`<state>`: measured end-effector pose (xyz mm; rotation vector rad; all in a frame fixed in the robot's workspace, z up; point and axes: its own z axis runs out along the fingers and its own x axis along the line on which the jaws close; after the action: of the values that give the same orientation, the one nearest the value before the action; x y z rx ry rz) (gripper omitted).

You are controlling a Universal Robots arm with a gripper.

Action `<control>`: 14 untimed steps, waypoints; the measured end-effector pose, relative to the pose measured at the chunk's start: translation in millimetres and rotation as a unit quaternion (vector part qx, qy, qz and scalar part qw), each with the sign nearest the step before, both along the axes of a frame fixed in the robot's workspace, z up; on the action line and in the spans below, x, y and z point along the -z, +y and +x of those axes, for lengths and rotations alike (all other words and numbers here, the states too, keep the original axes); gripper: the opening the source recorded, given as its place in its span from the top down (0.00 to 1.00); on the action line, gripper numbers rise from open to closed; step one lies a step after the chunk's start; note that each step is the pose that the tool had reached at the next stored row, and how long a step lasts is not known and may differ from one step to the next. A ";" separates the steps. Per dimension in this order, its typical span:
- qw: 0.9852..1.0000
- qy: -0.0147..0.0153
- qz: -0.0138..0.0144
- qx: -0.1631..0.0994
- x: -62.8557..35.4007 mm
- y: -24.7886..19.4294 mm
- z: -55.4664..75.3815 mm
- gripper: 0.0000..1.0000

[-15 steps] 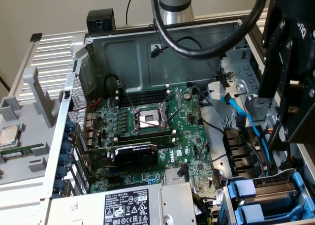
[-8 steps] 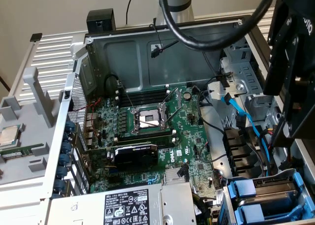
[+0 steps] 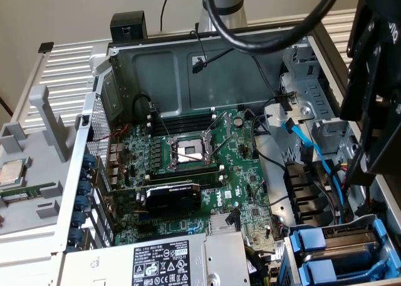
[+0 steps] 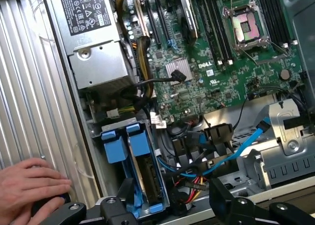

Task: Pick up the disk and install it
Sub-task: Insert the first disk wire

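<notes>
In the wrist view the gripper hangs over an open computer case. Its two black fingers are spread wide, with nothing between them. Under the gap lies the drive bay, where two blue-framed drives stand on edge, side by side. The disk appears to be the one showing its circuit-board face, seated in the bay with its blue tab uppermost. I cannot say for sure that it is this one and not the second blue carrier touching it. A blue data cable runs across the metal cage just beside the bay. The power supply lies next to the bay, and the motherboard with its open CPU socket sits beyond. A person's hand rests on the ribbed grey surface outside the case, with its fingers over a dark object.

In the exterior view the gripper is a black mass high at the exterior view's right, above the right side of the case and well clear of its contents. The blue carriers sit in the near right corner, and the power supply is to their left along the near edge. A graphics card crosses the motherboard near the socket. A small square CPU chip lies on the grey platform at the far left, outside the case.
</notes>
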<state>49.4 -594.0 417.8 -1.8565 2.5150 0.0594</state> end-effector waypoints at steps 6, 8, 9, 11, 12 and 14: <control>1.000 0.000 0.000 0.001 0.9 3.5 18.1 0.29; 1.000 0.000 0.000 0.001 1.0 4.7 24.7 0.29; 1.000 0.000 0.000 0.001 1.1 5.3 28.0 0.29; 1.000 0.000 0.000 0.003 1.8 6.5 32.4 0.29; 1.000 0.000 0.000 0.005 2.5 6.7 33.5 0.29; 1.000 0.000 0.000 0.012 4.0 6.7 34.4 0.29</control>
<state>83.8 -587.3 413.8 -1.8257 2.5370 0.0590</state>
